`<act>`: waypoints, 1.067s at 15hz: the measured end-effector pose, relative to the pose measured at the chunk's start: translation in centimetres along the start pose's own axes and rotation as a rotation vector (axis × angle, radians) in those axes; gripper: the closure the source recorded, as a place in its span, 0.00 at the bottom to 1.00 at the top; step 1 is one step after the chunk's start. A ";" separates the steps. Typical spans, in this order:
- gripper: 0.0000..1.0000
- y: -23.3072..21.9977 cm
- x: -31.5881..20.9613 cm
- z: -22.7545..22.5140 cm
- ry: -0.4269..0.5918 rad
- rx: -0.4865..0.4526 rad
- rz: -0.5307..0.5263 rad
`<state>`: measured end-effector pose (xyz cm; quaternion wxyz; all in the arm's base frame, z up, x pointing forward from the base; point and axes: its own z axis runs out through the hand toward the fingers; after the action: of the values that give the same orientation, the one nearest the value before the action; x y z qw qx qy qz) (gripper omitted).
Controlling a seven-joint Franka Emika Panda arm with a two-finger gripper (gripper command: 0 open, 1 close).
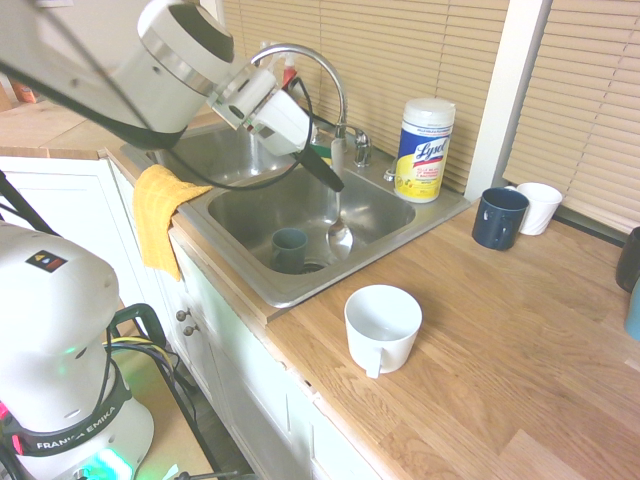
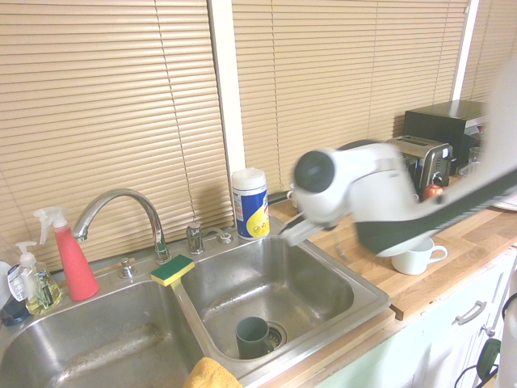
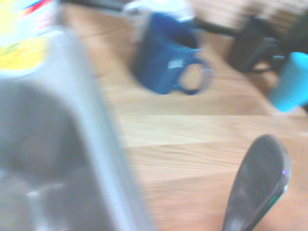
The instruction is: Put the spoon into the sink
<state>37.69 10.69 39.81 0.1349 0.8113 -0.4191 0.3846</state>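
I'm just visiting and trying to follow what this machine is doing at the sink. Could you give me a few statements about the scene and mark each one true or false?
1. The spoon hangs from the gripper above the sink's right basin. True.
2. A grey cup stands in that basin near the drain. True.
3. The white mug on the counter lies tipped on its side. False: it stands upright.
4. The wipes canister sits inside the sink. False: it stands on the rim behind the basin.
5. A yellow cloth hangs over the sink's front edge. True.
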 end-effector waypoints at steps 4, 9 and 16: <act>1.00 -7.1 -5.2 1.0 0.004 -0.021 -0.105; 1.00 -11.5 -10.8 10.5 -0.071 -0.146 -0.174; 0.00 -13.5 -15.1 17.7 -0.175 -0.310 -0.289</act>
<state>52.06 18.07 18.29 0.2747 0.8628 -0.3628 0.2204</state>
